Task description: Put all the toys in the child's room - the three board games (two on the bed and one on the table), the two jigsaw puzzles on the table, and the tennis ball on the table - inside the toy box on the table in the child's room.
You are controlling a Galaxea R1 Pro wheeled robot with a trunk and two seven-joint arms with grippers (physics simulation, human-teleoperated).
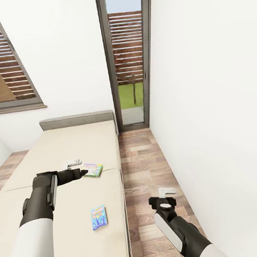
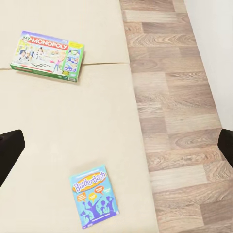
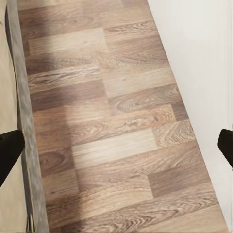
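1. Left claw (image 1: 73, 163) hung over the bed (image 1: 55, 152), fingers spread wide, holding nothing; dark fingertips (image 2: 10, 148) sat at both edges of the left wrist view.
2. Monopoly box (image 1: 93, 169) lay flat on the mattress just beside the left claw, not touching it; in the left wrist view it (image 2: 47, 56) sat across the mattress seam.
3. Balderdash box (image 1: 98, 217) lay flat on the bed, nearer the robot, close to the bed's floor-side edge and well apart from Monopoly; blue cover faced up in the wrist view (image 2: 94, 196).
4. Right claw (image 1: 166, 192) hung over the floor (image 1: 142, 159) between bed and wall (image 1: 208, 95), wide, empty; fingertips (image 3: 9, 150) sat at both frame edges.
5. Grey bed frame (image 3: 29, 145) ran alongside the planks.
6. Headboard (image 1: 77, 120) stood at the bed's far end, beside a tall window (image 1: 128, 56).
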